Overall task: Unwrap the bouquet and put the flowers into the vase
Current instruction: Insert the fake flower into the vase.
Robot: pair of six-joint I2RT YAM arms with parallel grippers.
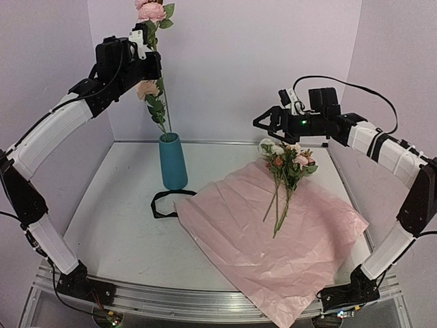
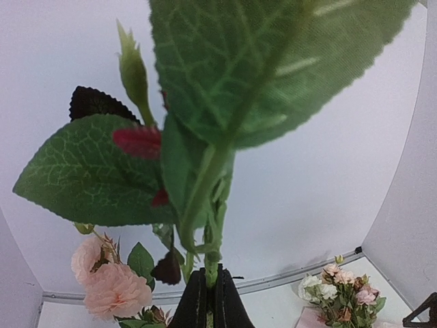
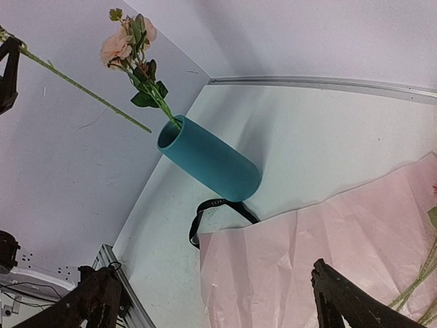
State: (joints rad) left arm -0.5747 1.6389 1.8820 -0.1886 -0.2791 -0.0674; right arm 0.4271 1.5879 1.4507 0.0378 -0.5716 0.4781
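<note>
Left end effector clamped shut on flower stem, held high; vase below it, peach rose sprig standing in vase; held stem's lower tip at vase rim, in or out cannot tell. Right end effector jaws wide apart, empty; loose flowers just below it on pink paper. Black ribbon on tabletop by vase base

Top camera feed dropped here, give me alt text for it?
The left gripper, shut on a long-stemmed pink rose, holds it high over the teal vase. The open right gripper hovers above the remaining flowers lying on unfolded pink paper; a black ribbon lies by the vase.
</note>
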